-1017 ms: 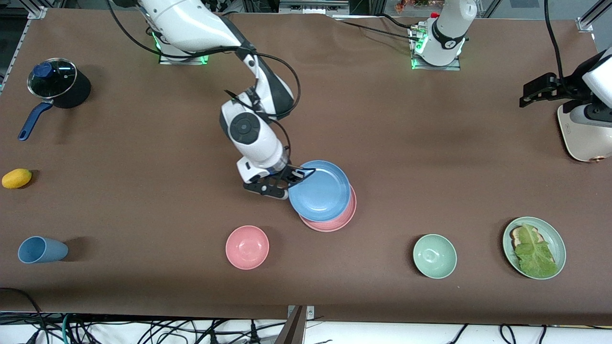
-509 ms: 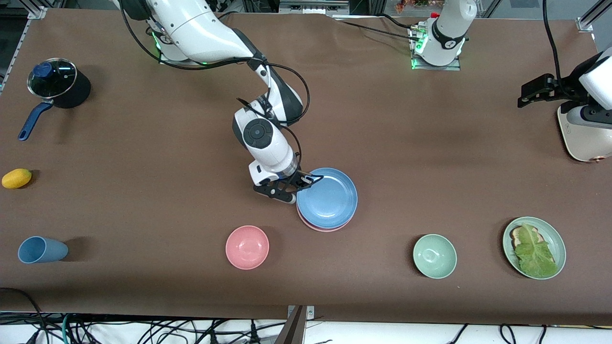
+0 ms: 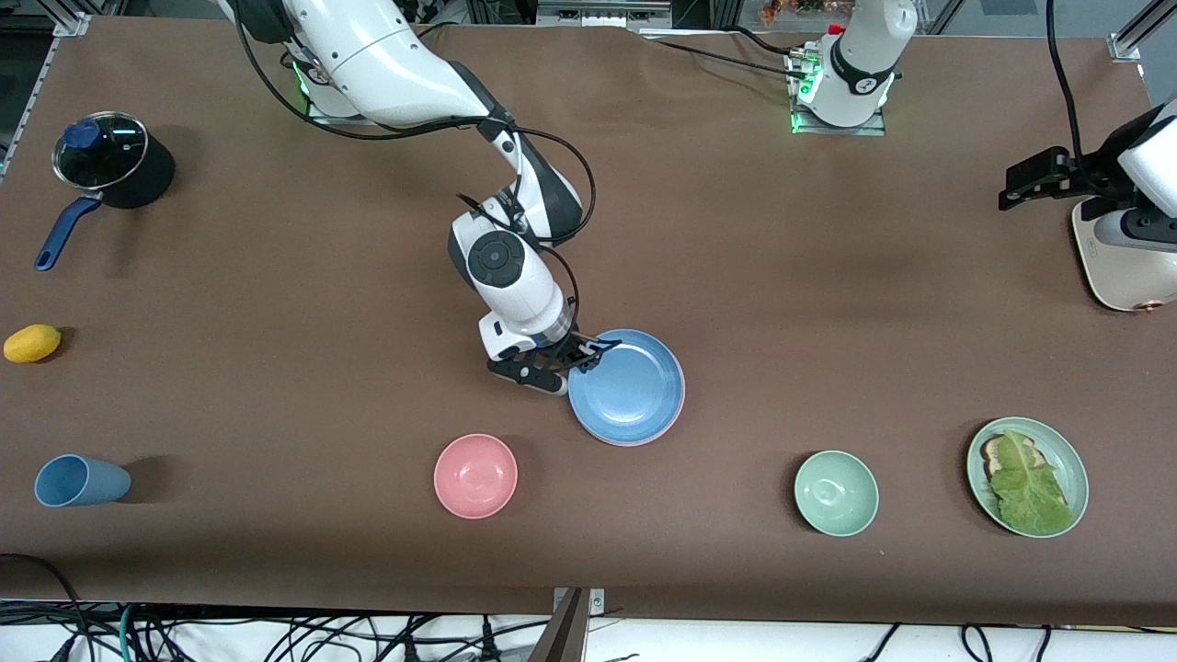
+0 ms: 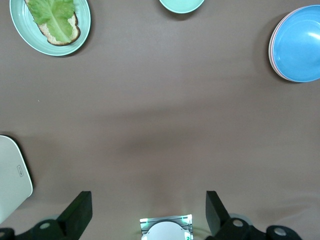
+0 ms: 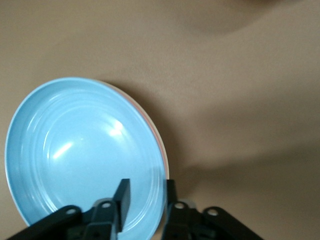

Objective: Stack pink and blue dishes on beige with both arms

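The blue plate [image 3: 630,386] lies squarely on the pink plate [image 3: 679,416] near the table's middle, so only a thin pink rim [image 5: 159,135] shows. The beige plate is hidden from me. My right gripper [image 3: 575,359] is at the blue plate's [image 5: 75,150] edge on the side toward the right arm's end. It [image 5: 146,197] is opening at the rim, one finger inside and one outside. My left gripper [image 3: 1016,184] waits open and empty in the air over the left arm's end of the table [image 4: 147,212]. From there the stack [image 4: 300,42] is visible.
A pink bowl [image 3: 475,475], a green bowl [image 3: 836,493] and a green plate with lettuce [image 3: 1027,476] stand nearer the front camera. A blue cup [image 3: 78,481], a yellow fruit [image 3: 32,343] and a lidded pot [image 3: 106,156] are at the right arm's end. A white appliance [image 3: 1117,267] is below the left gripper.
My right gripper carried the blue plate toward the left arm's end and lowered it. The plate went from overhanging the pink plate to covering it almost fully. The left arm barely shifted.
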`<act>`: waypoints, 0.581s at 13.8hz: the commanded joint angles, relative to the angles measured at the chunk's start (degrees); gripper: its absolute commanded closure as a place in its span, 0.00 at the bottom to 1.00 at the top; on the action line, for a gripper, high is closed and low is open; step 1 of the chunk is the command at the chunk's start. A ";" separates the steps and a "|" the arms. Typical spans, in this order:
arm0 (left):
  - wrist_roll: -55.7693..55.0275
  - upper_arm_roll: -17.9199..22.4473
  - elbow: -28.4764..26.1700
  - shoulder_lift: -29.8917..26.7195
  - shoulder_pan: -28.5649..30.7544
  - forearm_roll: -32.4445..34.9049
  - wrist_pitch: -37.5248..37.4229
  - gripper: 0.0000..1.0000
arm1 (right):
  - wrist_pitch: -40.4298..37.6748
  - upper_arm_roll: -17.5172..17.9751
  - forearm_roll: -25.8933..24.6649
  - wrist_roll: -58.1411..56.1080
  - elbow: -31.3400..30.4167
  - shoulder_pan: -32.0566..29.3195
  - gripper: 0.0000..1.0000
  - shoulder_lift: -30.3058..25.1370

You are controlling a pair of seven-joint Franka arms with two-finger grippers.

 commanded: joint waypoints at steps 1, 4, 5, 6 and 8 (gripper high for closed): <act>0.12 0.16 0.48 0.13 -0.15 -1.40 -0.12 0.00 | -5.08 -1.47 -2.11 -0.41 1.59 -0.77 0.20 -0.74; 0.12 0.16 0.49 0.13 0.02 -1.40 -0.12 0.00 | -13.35 -4.98 -3.52 -6.18 2.82 -1.03 0.00 -4.15; 0.12 0.25 0.49 0.22 0.02 -1.32 -0.12 0.00 | -15.29 -6.65 -3.35 -10.13 2.64 -1.12 0.00 -6.00; 0.12 0.25 0.49 0.22 0.02 -1.32 -0.12 0.00 | -18.70 -8.66 -3.09 -12.69 2.29 -1.38 0.00 -8.11; 0.12 0.25 0.40 0.22 0.11 -1.40 -0.12 0.00 | -26.96 -12.88 -2.82 -16.12 2.12 -1.56 0.00 -12.15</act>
